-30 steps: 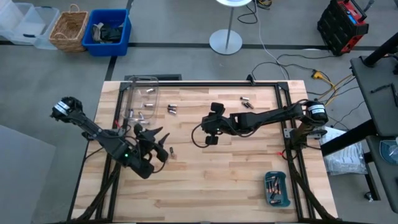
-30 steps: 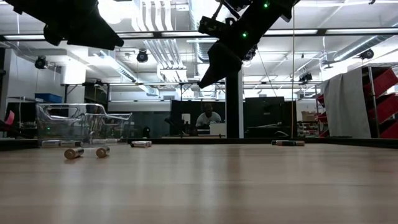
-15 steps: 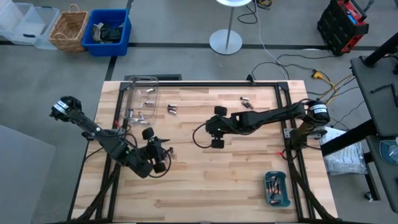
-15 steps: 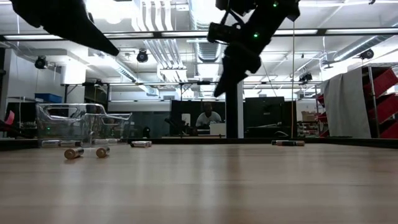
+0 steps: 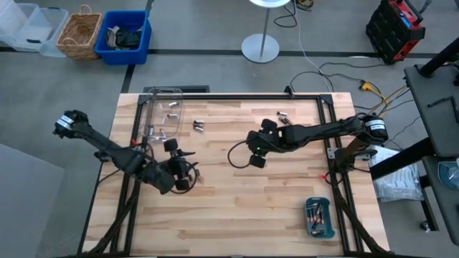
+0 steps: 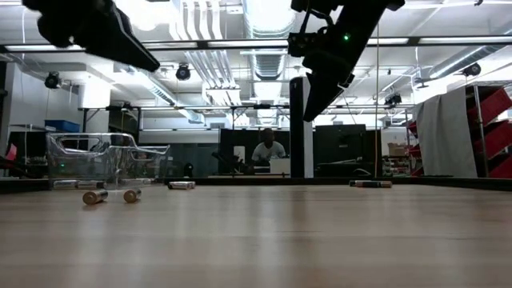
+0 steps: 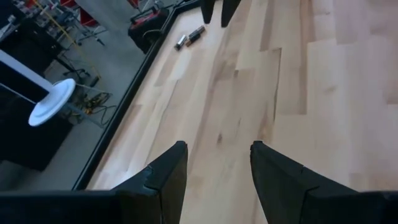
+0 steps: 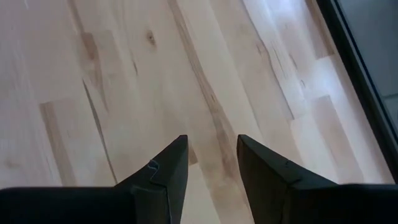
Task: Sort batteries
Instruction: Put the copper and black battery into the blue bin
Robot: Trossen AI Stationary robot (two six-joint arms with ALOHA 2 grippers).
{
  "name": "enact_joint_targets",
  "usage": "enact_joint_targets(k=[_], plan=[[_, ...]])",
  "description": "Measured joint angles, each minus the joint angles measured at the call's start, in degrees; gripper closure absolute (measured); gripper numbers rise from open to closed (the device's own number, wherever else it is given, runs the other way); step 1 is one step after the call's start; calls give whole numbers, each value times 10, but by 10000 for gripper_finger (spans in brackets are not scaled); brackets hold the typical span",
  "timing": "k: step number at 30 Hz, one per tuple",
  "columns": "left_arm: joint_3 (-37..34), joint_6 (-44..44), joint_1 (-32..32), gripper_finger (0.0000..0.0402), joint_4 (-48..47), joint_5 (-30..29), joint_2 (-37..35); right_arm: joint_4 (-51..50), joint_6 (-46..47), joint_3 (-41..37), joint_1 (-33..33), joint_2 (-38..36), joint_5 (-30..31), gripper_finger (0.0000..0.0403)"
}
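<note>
Your work surface is a pale wooden table (image 5: 237, 208) made of butcher-block planks. On it you have a clear plastic box (image 5: 163, 115) at the far left, loose batteries (image 5: 199, 126) just beside the box, two more batteries near the far edge, and a teal tray (image 5: 319, 218) at the near right corner.

Left claw (image 5: 188, 170) hovers over the table (image 5: 237, 215) near the clear box (image 5: 163, 115); right claw (image 5: 252, 149) hangs mid-table; batteries (image 5: 199, 126) lie scattered behind.
</note>
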Motion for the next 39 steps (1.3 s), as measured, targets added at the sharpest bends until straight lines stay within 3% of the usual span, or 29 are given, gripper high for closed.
enact_joint_targets(k=[6, 13, 16, 26, 34, 39], plan=[[-66, 79, 29, 246, 127, 18, 0, 2, 3, 1, -3, 0, -1, 284], [-108, 182, 109, 246, 297, 185, -2, 3, 2, 1, -47, 0, -1, 297], [-109, 183, 129, 246, 295, 224, -2, 1, 0, -2, -65, 0, -1, 302], [-106, 201, 131, 246, 246, 230, -49, -53, -32, -7, -140, 0, -28, 303], [-109, 202, 131, 246, 187, 199, -143, -78, 51, -10, -226, 0, -43, 286], [-124, 190, 131, 246, 175, 195, -188, -85, 80, -15, -296, 1, -101, 276]])
